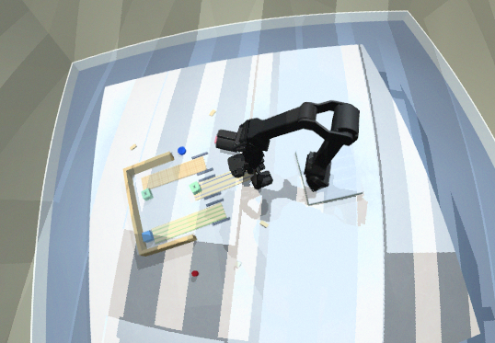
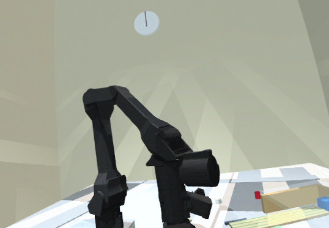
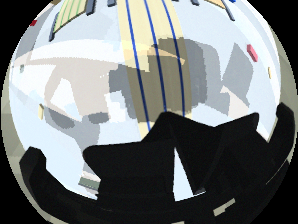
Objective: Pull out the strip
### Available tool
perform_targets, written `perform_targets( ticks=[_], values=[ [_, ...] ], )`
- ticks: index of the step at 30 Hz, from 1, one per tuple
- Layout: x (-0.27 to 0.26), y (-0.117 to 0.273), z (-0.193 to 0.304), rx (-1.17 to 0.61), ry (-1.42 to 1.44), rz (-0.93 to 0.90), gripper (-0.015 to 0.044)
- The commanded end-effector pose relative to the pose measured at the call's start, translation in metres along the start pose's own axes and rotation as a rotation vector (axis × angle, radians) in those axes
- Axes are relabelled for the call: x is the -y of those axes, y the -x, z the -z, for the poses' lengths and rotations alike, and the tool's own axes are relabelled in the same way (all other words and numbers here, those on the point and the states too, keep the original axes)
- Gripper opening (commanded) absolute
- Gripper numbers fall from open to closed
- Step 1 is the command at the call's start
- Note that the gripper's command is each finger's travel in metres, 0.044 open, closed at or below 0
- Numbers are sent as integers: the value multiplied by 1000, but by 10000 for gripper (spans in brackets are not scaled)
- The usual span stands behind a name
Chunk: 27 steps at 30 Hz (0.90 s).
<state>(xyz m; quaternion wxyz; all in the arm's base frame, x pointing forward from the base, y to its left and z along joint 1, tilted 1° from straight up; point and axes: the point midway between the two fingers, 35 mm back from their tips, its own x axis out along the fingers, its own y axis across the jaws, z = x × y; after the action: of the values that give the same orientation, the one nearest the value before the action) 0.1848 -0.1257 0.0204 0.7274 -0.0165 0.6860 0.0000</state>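
Note:
My gripper (image 1: 249, 173) (image 3: 165, 116) is shut on the near end of the middle strip, which is cream with dark blue lines (image 1: 221, 185) (image 3: 142, 30). The pinched end is hidden by the fingers. A green cube (image 1: 194, 187) with a dark mark on top rests at this strip's far end. Another marked green cube (image 1: 146, 194) is by the far end of the tan gridded strip (image 1: 175, 172). A blue cube (image 1: 147, 236) (image 2: 323, 202) is at the far end of the green-lined strip (image 1: 193, 222) (image 3: 70, 15). The marks are too small to read.
A wooden three-sided wall (image 1: 133, 206) (image 2: 290, 198) surrounds the far ends of the strips. Several dark bars flank the strips. A blue disc (image 1: 181, 151), a red cylinder (image 1: 195, 273) (image 2: 257, 195) and a pink block (image 3: 252, 52) lie outside the wall.

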Motion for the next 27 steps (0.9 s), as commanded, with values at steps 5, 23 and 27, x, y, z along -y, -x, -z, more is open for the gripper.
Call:
perform_targets(
  ticks=[5, 23, 27],
  values=[
    [1, 41, -2, -20, 0, -13, 0],
    [3, 43, -70, -14, 122, -14, 420],
    [4, 44, -85, -13, 122, -14, 440]
  ],
)
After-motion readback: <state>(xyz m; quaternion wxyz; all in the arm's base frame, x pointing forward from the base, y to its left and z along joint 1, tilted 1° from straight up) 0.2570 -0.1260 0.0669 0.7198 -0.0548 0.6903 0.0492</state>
